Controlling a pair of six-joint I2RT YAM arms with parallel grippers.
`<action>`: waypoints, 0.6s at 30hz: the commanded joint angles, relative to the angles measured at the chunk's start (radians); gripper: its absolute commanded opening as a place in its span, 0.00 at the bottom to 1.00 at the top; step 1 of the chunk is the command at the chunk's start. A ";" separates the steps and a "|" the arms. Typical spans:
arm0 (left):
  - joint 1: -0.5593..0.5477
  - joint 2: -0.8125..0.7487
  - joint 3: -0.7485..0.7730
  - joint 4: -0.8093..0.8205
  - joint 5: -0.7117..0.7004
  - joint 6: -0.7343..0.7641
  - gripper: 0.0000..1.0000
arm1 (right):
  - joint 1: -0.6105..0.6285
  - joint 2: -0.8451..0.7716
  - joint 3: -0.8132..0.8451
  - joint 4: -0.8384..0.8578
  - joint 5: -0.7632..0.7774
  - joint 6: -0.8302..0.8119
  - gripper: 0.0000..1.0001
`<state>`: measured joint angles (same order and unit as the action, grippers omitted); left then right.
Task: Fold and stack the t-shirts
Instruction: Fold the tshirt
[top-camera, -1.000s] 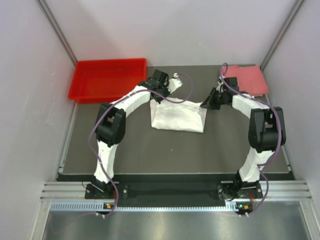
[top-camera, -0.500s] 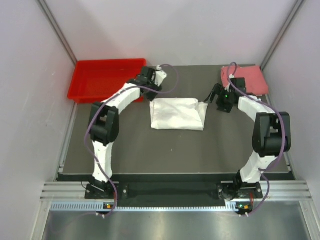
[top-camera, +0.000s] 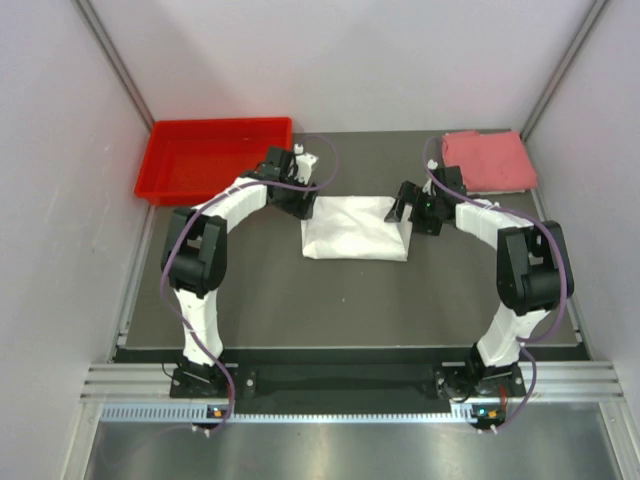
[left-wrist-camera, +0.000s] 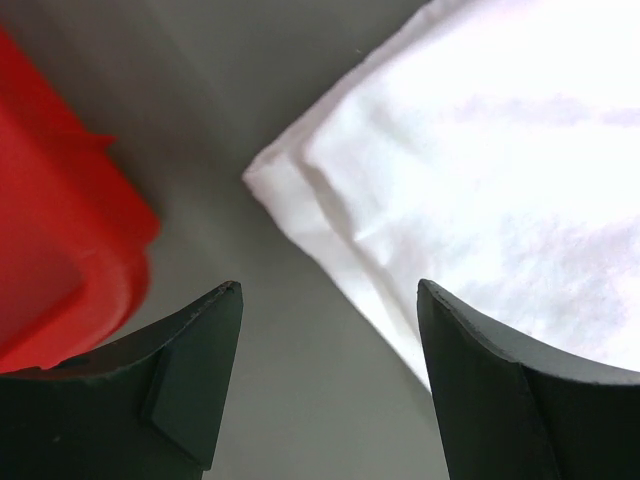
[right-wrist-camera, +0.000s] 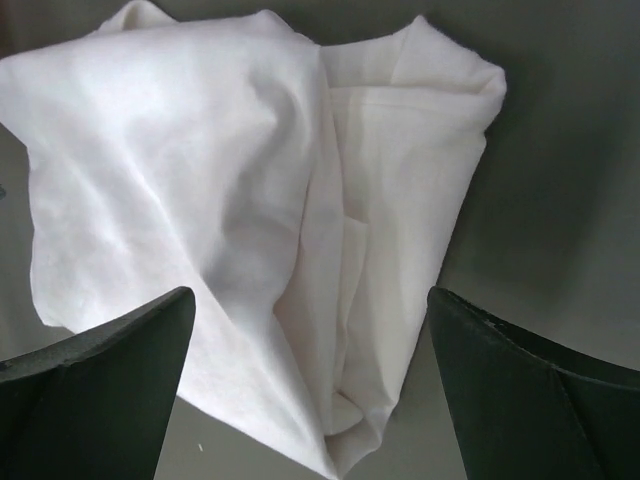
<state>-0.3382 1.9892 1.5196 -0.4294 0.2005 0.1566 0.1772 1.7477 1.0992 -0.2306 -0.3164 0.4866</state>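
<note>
The white t-shirt (top-camera: 355, 228) lies folded into a rectangle at the table's middle, with no logo showing. My left gripper (top-camera: 299, 201) hovers open over its far left corner; in the left wrist view the left gripper (left-wrist-camera: 330, 290) has bare table between its fingers and the white t-shirt (left-wrist-camera: 480, 150) just to the right. My right gripper (top-camera: 404, 205) stands open above the shirt's far right corner; in the right wrist view the right gripper (right-wrist-camera: 310, 295) spans the bunched folds of the white t-shirt (right-wrist-camera: 200, 180) without touching them. A folded pink-red t-shirt (top-camera: 488, 160) rests at the back right.
A red plastic bin (top-camera: 215, 158) sits at the back left, and its corner (left-wrist-camera: 50, 230) lies close to my left fingers. The dark mat (top-camera: 350, 300) shows bare in front of the white shirt. Grey walls close in on both sides.
Both grippers were shut on the white shirt's far corners and have opened and let go. The shirt has settled flat. Both arms have shifted slightly and hover beside the corners.
</note>
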 joint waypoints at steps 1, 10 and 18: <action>0.001 0.042 0.045 0.024 0.086 -0.057 0.75 | 0.004 0.044 0.036 0.060 -0.004 -0.011 1.00; -0.012 0.181 0.159 0.006 0.106 -0.080 0.75 | 0.013 0.167 0.076 0.114 -0.010 0.001 0.96; -0.033 0.215 0.203 0.004 0.192 -0.101 0.66 | 0.013 0.174 0.073 0.192 -0.098 0.035 0.41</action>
<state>-0.3592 2.1883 1.6722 -0.4397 0.3225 0.0765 0.1833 1.9205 1.1599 -0.0963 -0.3748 0.5125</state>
